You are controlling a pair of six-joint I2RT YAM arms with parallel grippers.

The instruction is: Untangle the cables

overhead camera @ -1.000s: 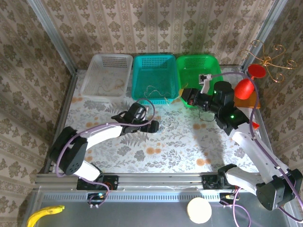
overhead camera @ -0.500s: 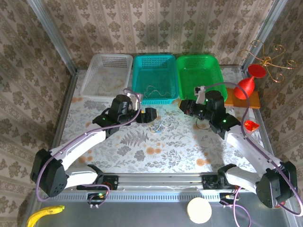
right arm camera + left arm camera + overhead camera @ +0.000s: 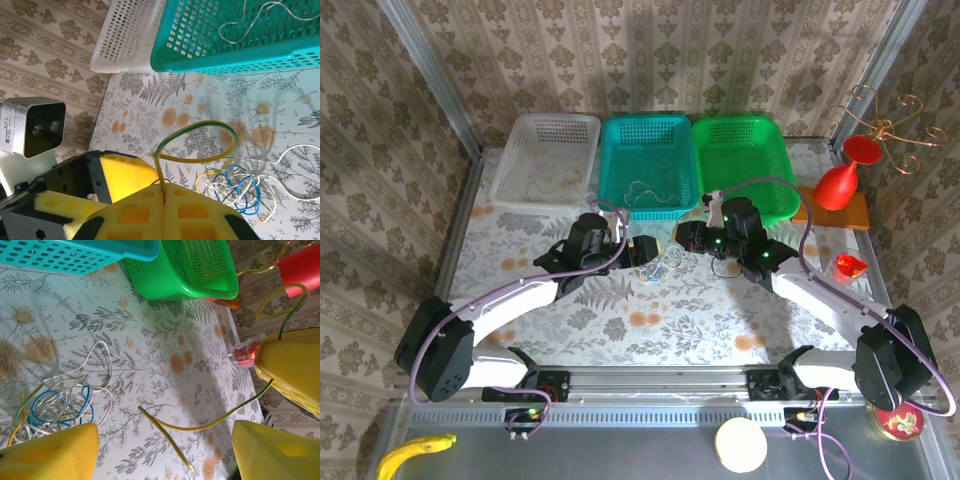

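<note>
- Cables (image 3: 661, 262): a tangled bundle of white, blue and yellow strands. It lies on the worktop (image 3: 620, 330) near its centre, offset toward 12 o'clock in the top view.
- Left gripper (image 3: 162, 455): at 9 o'clock of the bundle in the top view. Its jaws are apart and nothing is clamped. In the left wrist view the bundle lies just beside the pad at 7 o'clock.
- Right gripper (image 3: 163, 197): at 1 o'clock of the bundle in the top view. Its pads are clenched on a yellow-green cable (image 3: 200, 134).
- Yellow-green cable: one side rises from the closed pads in an arch and curls back in a loop. In the left wrist view the other side trails from the right gripper across the gap between the left gripper's pads. Contact with the worktop cannot be confirmed.
- White basket (image 3: 545, 160), teal basket (image 3: 650, 160) and green basket (image 3: 740, 160): in a row along the 12 o'clock edge of the worktop. The teal basket holds a loose whitish cable (image 3: 645, 190).
</note>
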